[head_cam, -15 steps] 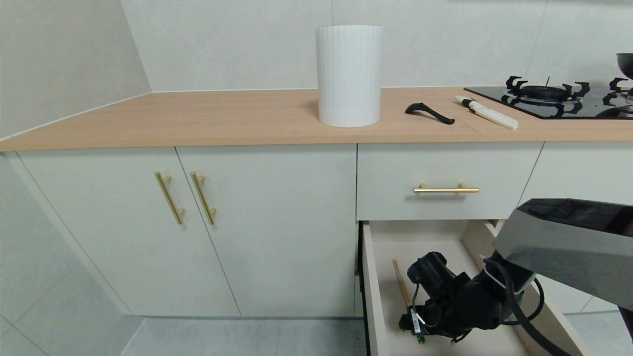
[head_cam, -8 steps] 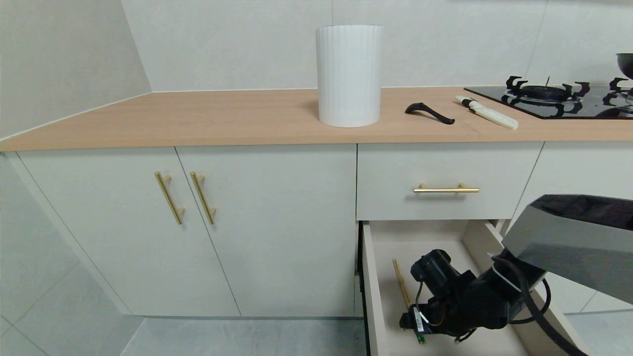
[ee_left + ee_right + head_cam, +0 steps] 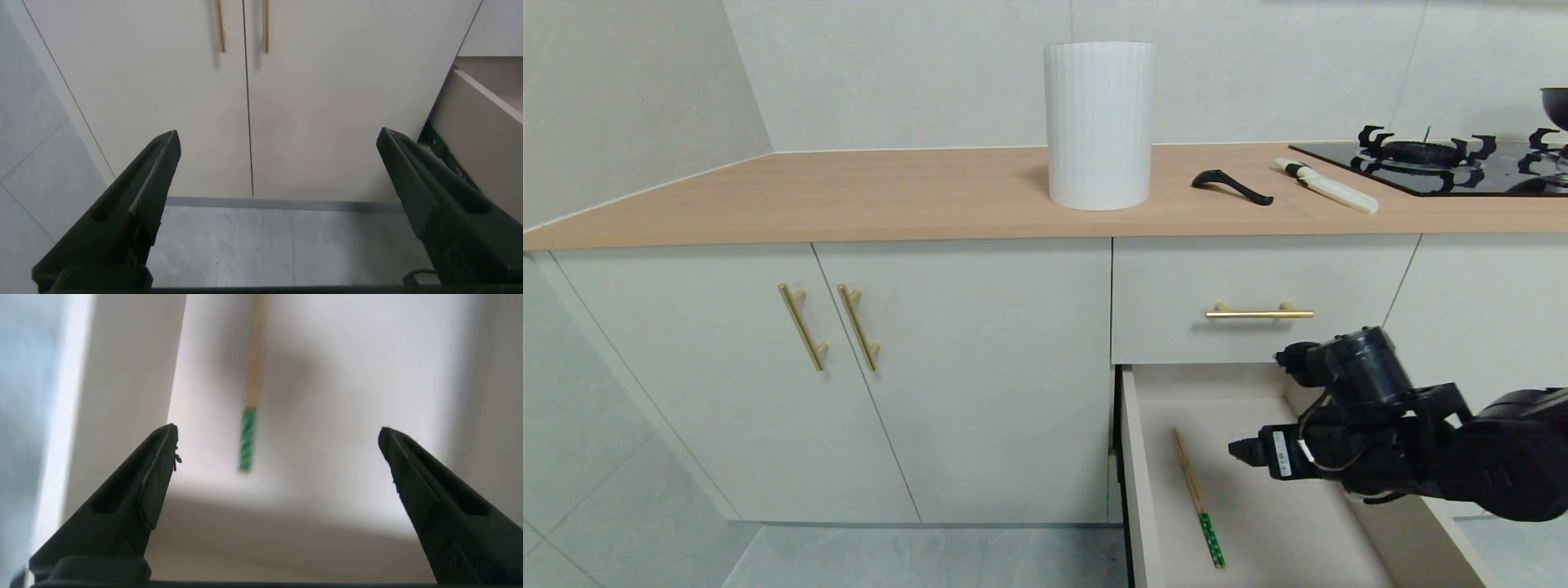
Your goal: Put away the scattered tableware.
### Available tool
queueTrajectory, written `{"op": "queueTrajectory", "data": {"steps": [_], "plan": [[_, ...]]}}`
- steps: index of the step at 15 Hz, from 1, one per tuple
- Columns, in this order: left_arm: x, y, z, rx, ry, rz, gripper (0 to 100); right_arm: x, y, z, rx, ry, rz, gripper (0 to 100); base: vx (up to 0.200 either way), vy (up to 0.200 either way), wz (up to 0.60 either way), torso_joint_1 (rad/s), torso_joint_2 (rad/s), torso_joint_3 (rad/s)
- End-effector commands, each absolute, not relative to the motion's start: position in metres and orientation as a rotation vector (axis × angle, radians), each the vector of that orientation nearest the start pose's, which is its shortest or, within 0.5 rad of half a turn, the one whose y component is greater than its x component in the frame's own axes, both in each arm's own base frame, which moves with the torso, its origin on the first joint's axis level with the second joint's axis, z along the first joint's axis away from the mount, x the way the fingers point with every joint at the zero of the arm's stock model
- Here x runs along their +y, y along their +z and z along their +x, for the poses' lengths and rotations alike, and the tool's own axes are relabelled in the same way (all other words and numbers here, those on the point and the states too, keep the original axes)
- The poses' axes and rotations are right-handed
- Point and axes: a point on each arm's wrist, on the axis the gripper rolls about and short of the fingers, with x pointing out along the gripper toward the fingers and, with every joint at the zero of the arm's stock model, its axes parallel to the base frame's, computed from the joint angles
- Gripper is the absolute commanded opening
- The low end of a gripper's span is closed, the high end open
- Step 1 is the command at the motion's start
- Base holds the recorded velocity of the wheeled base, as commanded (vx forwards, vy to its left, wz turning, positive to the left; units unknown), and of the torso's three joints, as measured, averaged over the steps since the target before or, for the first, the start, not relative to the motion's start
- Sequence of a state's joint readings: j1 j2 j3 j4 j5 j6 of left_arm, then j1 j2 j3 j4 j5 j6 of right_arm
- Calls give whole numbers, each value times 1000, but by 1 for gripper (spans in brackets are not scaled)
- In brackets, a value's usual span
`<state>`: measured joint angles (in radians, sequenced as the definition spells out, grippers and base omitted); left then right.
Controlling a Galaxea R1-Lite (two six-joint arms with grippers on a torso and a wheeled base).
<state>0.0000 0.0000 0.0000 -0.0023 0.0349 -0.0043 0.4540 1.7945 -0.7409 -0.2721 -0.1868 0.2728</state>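
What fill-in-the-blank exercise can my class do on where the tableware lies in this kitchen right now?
1. The chopsticks lie flat inside the pulled-out ____ under the closed one.
2. The right gripper hangs above the chopsticks with its fingers ____ and nothing between them.
3. The black utensil and the white knife both lie on the wooden ____, beside the stove.

Missing words: drawer; open; countertop.
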Motion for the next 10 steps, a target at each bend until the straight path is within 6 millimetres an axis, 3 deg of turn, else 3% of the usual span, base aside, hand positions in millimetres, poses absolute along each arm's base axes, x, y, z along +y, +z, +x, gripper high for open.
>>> {"op": "queueTrajectory", "data": {"steps": [1,10], "plan": [[1,76,-23,-3,37,-5,100,110,148,246,622,139,42,100,0,0,0,0,0,0],[1,76,-23,-3,37,-5,100,103,157,244,576,102,16,100,0,0,0,0,0,0]]}}
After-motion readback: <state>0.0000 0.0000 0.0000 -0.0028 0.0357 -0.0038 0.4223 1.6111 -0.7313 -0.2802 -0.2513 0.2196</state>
